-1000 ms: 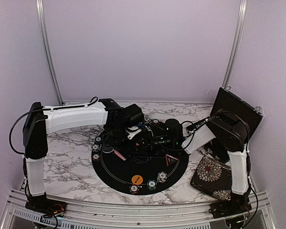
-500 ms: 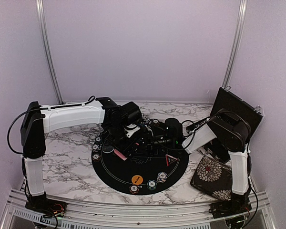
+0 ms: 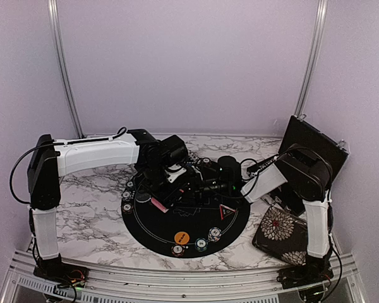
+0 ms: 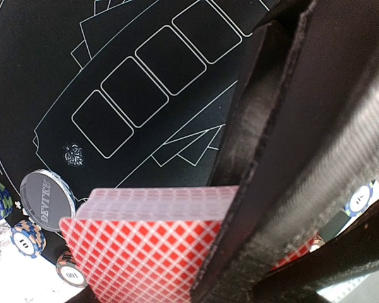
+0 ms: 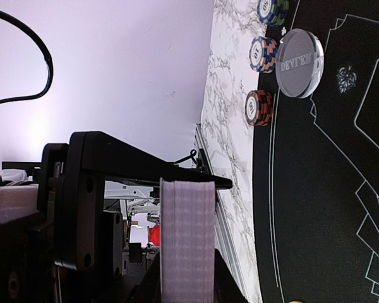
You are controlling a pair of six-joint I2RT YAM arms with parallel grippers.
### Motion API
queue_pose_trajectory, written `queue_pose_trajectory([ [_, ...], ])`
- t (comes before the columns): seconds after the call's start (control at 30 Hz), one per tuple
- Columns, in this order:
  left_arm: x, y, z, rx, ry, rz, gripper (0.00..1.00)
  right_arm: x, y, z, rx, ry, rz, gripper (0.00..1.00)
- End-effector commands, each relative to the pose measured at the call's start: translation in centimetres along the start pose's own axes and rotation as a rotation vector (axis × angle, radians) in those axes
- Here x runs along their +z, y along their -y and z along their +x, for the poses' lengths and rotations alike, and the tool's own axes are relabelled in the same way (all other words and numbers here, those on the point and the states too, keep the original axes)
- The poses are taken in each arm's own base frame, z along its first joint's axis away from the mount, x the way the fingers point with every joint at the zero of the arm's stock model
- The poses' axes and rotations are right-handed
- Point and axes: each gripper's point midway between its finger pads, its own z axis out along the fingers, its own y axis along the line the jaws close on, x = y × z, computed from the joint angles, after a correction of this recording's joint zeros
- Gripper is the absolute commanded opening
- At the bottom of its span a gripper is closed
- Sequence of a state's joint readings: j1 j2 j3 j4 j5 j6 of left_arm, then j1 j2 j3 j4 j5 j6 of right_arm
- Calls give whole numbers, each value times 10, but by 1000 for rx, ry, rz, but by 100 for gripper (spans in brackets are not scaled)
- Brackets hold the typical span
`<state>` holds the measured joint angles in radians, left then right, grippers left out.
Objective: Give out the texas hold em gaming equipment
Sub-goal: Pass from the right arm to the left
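From where I stand, a marble-patterned table (image 3: 88,208) fills the lower half of the overhead view, and both arms reach in over it toward the middle of the frame. A round black mat (image 3: 158,230) printed with thin white card outlines sits at the table's centre. A black case (image 3: 312,148) leans at the right edge of the frame, and a floral pouch (image 3: 279,232) lies below it, just off the mat's right rim. Over the middle of the mat the left gripper (image 3: 179,187) and the right gripper (image 3: 202,187) meet nose to nose. The right gripper is clamped on a deck of cards (image 5: 187,240), which stands on edge at the bottom centre of its own camera. From the left wrist the deck shows its red-checked back at lower middle, with a black finger (image 4: 259,158) of the left gripper crossing its right side. I cannot tell whether that left claw is apart or together. A clear dealer button (image 4: 47,197) lies at the left of that frame, with striped chips (image 4: 26,238) just beside it at the mat's rim. Overhead, an orange disc (image 3: 181,238) sits near the mat's lower rim, a red-edged triangle (image 3: 227,211) lies right of centre, a row of chip stacks (image 3: 201,244) follows the lower rim, and the held deck shows pink left of centre.
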<state>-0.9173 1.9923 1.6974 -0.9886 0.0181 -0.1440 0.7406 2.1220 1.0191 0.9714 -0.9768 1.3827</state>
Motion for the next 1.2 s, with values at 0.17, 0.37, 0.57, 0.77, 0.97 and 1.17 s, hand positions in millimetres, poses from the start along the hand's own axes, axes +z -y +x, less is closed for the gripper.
queue_pose_trajectory([
  [0.17,-10,1,0,25,26,-4,64,4,-37,-6,-91,6,-56,9],
  [0.37,-11,2,0,31,28,0,60,4,-36,-5,-89,7,-56,11],
  [0.57,-11,4,2,35,24,11,56,3,-35,-4,-90,8,-55,17],
  [0.77,-13,7,4,38,22,29,56,2,-35,-3,-101,9,-51,28],
  [0.97,-15,8,6,38,22,43,56,1,-35,-2,-112,12,-39,37],
  [1.17,-15,10,9,47,12,59,55,2,-27,-4,-120,14,5,43],
])
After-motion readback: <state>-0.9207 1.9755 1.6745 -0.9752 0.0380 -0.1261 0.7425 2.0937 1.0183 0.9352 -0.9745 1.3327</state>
